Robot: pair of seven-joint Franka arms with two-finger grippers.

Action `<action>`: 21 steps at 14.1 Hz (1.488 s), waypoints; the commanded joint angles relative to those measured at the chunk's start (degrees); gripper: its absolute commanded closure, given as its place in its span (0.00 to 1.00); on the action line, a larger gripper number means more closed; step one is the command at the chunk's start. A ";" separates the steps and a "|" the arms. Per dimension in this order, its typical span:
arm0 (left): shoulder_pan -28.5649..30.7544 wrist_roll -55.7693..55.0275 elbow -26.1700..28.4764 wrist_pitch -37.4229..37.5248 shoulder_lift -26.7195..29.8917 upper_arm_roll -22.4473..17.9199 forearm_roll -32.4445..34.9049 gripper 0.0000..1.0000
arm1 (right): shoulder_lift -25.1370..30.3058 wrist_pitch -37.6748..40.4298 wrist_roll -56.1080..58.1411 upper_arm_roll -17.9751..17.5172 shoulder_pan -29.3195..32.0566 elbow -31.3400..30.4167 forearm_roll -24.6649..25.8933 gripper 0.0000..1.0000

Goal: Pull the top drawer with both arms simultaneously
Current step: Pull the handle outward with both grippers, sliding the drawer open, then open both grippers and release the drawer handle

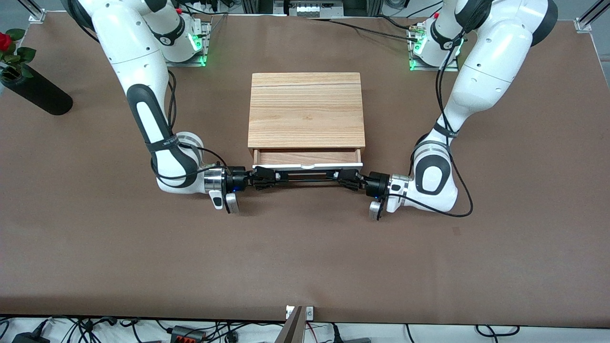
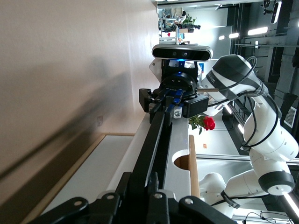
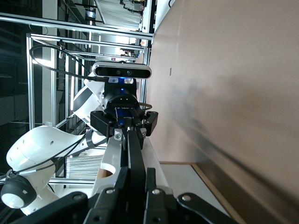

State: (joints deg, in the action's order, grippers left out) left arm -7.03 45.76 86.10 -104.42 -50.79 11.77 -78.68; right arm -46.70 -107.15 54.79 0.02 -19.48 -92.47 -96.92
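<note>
1. Right gripper point(image 1: 265, 179) clamps the black handle point(image 1: 307, 176) at the top drawer's point(image 1: 307, 162) nine o'clock end.
2. Drawer sits slightly open below the cabinet point(image 1: 306, 116), mid-table.
3. Left gripper point(image 1: 348, 179) clamps the three o'clock end.
4. Risk, I'd say: uneven pulling skews and jams the drawer, or drags the cabinet.
5. Rose vase point(image 1: 34, 91) lies well apart at ten o'clock; nothing blocks.

High front camera faces the arms; both wrist cameras sight along the handle point(image 1: 307, 177).
</note>
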 commanded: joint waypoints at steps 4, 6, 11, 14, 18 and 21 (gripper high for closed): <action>0.35 -0.40 -3.83 -0.87 -1.68 -3.59 -0.77 0.88 | -3.05 -0.34 -0.91 0.60 1.55 3.96 -0.11 0.91; 0.26 -0.49 -3.92 -1.40 -1.68 -4.12 -0.86 0.88 | -2.87 0.09 -0.91 0.60 1.90 3.88 0.41 0.31; 0.08 -0.24 -3.92 -2.80 -1.77 -4.12 -0.69 0.00 | -2.35 0.36 -0.83 0.60 2.07 3.00 0.76 0.00; 0.17 -1.01 -5.31 -2.81 -1.59 -4.12 -0.60 0.00 | -1.73 0.36 -0.91 0.60 2.16 2.74 0.85 0.00; 0.35 -3.56 -7.08 -2.63 -0.11 -5.26 2.54 0.00 | 0.54 0.27 -5.19 1.73 2.25 3.00 7.15 0.00; 1.40 -13.37 -12.43 -2.11 1.13 -5.53 12.99 0.00 | 5.28 0.27 -16.44 3.14 2.60 3.96 21.10 0.00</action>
State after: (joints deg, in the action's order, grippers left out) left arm -6.08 39.08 76.95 -106.93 -51.03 6.91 -71.34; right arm -45.64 -106.89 44.76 2.48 -17.26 -88.23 -83.10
